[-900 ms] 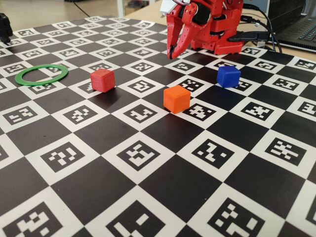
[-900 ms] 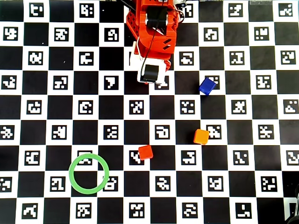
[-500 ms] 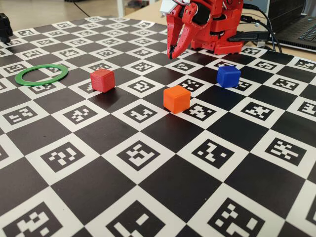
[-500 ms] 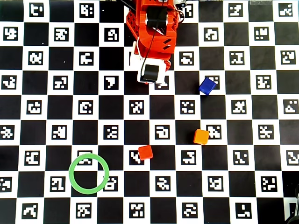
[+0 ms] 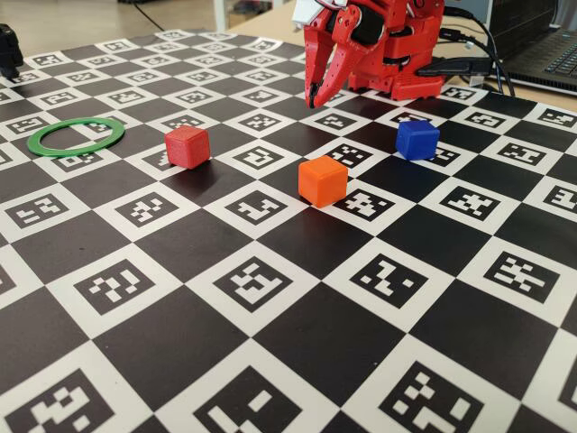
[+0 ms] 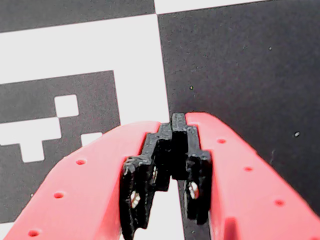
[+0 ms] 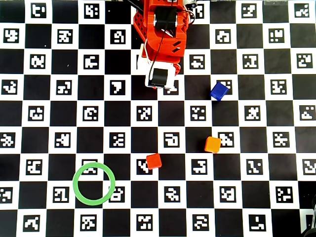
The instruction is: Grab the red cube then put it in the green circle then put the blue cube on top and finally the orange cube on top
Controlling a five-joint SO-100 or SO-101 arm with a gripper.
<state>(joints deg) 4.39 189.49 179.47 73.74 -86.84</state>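
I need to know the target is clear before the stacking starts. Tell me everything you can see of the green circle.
The green circle is a thin, flat ring, matte green like plastic, open in the middle so the board's printed squares show through. It lies flat on the checkered marker board, straddling black and white squares, at lower left in the overhead view and far left in the fixed view. Nothing lies in it or touches it.

Bright even light, soft short shadows beside the cubes, sharp fixed and overhead views, wrist view slightly soft
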